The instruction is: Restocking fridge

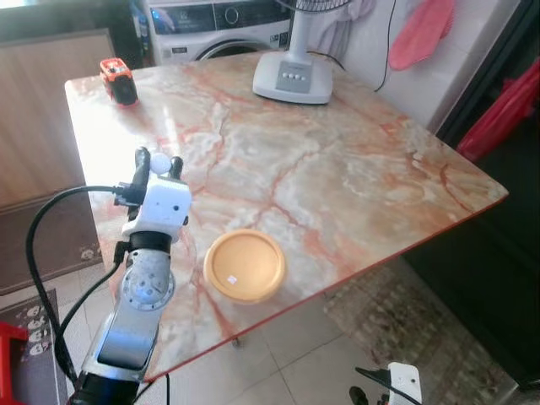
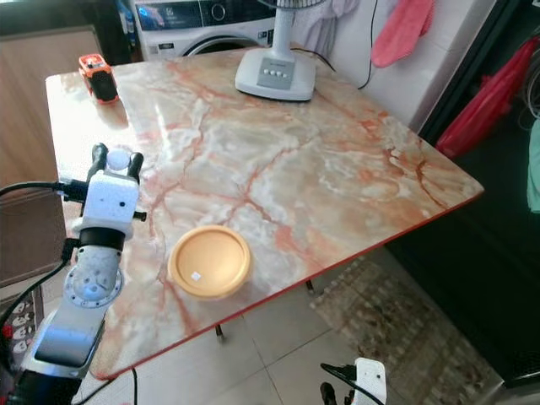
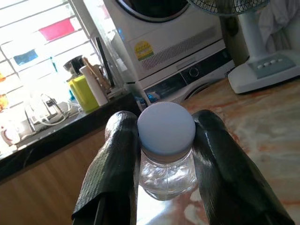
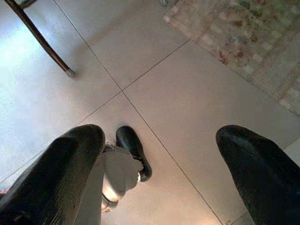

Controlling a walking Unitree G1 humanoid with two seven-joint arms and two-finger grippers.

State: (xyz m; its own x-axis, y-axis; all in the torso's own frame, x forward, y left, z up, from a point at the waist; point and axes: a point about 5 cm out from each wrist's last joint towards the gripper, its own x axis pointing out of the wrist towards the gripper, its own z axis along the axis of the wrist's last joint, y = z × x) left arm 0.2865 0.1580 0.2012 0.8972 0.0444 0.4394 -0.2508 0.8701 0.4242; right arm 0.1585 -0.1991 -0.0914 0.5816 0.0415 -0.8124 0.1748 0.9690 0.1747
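left gripper (image 3: 165, 154) is clamped on a small clear bottle (image 3: 166, 171) with a white cap (image 3: 166, 129), one black finger (image 3: 115, 159) pressed to each side of the neck and shoulder, so i read this as the pickup step of the restock: item secured, not yet carried off. bottle sits at the near left part of the marble table (image 1: 337, 169), close to that edge; i cannot tell from these views whether its base rests on the top or is just clear of it. it is held tilted, long axis well off vertical, cap pointing up toward the head camera. a round yellow lid-like dish (image 1: 245, 266) lies beside the arm near the front edge, apart from the bottle. a fan base (image 1: 294, 78) and a small orange and black object (image 1: 118, 80) sit at the far side, well apart. right gripper (image 4: 159, 154) hangs low over the tiled floor, fingers spread, empty. next move, as i judge it: lift straight up, keep the bottle steady, clear the table edge, then turn to find the fridge.
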